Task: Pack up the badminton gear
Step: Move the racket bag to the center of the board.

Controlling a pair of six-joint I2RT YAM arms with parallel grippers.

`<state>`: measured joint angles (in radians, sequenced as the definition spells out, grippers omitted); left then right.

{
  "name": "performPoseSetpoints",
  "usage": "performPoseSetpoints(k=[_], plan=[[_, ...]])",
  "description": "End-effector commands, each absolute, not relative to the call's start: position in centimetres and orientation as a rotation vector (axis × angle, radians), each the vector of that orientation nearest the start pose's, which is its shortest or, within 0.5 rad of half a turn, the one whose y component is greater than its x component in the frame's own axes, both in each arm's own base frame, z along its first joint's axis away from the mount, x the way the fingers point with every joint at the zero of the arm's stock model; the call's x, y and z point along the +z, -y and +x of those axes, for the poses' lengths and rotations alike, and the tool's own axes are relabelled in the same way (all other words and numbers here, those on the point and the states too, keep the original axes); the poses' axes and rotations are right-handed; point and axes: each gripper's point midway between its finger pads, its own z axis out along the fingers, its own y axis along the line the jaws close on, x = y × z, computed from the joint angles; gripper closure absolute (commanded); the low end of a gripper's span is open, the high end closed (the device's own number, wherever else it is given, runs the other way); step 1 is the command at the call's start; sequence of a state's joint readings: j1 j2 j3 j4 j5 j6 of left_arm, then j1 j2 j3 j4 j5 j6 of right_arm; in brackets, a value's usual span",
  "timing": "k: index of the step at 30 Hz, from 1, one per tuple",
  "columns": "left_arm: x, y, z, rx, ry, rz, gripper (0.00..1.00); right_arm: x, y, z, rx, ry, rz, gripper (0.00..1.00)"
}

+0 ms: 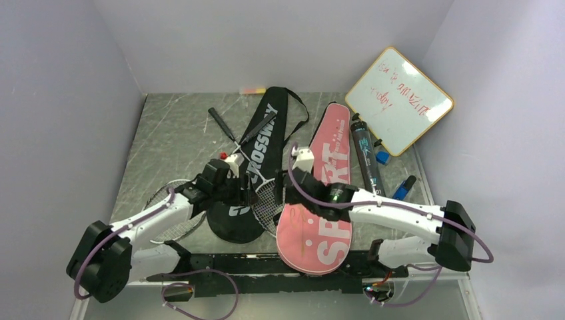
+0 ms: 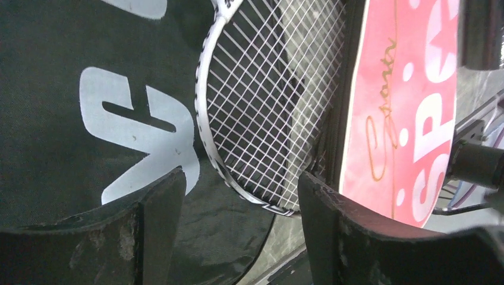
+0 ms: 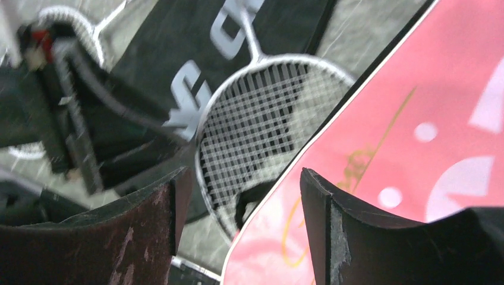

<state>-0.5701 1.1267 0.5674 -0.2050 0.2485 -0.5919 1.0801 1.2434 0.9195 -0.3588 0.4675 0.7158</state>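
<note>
Wide and empty: left tool (image 2: 239,189), right tool (image 3: 241,181); white racket (image 2: 264,113) rim partly hidden behind pink cover (image 2: 410,113), handle cut off.

Overhead view from behind; two close downward wrist views, white-framed racket (image 2: 267,107) in both.

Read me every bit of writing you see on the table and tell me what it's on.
"CROSSWAY": black racket cover.
"SP" and "RT", middle letters hidden: pink racket cover.
Red handwriting on the whiteboard: too small to read.
Label on the dark tube: too small to read.
</note>
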Motion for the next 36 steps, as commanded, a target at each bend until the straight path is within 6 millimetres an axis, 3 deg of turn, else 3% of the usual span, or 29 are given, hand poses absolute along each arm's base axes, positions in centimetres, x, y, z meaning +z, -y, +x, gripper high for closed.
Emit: performPoseSetpoints(k=[1,4,10,15,19,23,27,31,36], plan=[[7.4,22.3,21.0,-0.875,-2.460,0.122,0.28,15.1,-29.9,17.5,0.496,-2.257,-0.149,0.30],[6.6,22.5,20.8,-0.884,-2.472,0.127,0.28,13.9,-30.6,14.9,0.458,-2.282,-0.217,0.31],[4.5,22.1,21.4,-0.800,-2.517,0.135,0.33,11.7,-30.1,12.5,0.260,-2.277,-0.301,0.37],[3.8,22.7,21.9,-0.807,-2.531,0.155,0.39,9.9,-28.6,11.1,-0.039,-2.240,-0.439,0.38],[3.6,21.9,22.8,-0.709,-2.549,0.135,0.46,7.9,-28.5,9.7,-0.280,-2.188,-0.610,0.38],[4.0,22.1,23.6,-0.698,-2.536,0.146,0.56,6.7,-26.5,9.8,-0.453,-2.156,-0.619,0.45],[4.1,22.8,24.2,-0.708,-2.544,0.172,0.73,6.2,-25.0,10.2,-0.444,-2.174,-0.609,0.49],[3.9,22.3,24.8,-0.655,-2.553,0.177,0.93,7.4,-22.8,11.6,-0.405,-2.200,-0.514,0.52],[4.8,19.6,26.0,-0.516,-2.551,0.134,0.95,7.8,-19.6,14.6,-0.370,-2.259,-0.373,0.54]])
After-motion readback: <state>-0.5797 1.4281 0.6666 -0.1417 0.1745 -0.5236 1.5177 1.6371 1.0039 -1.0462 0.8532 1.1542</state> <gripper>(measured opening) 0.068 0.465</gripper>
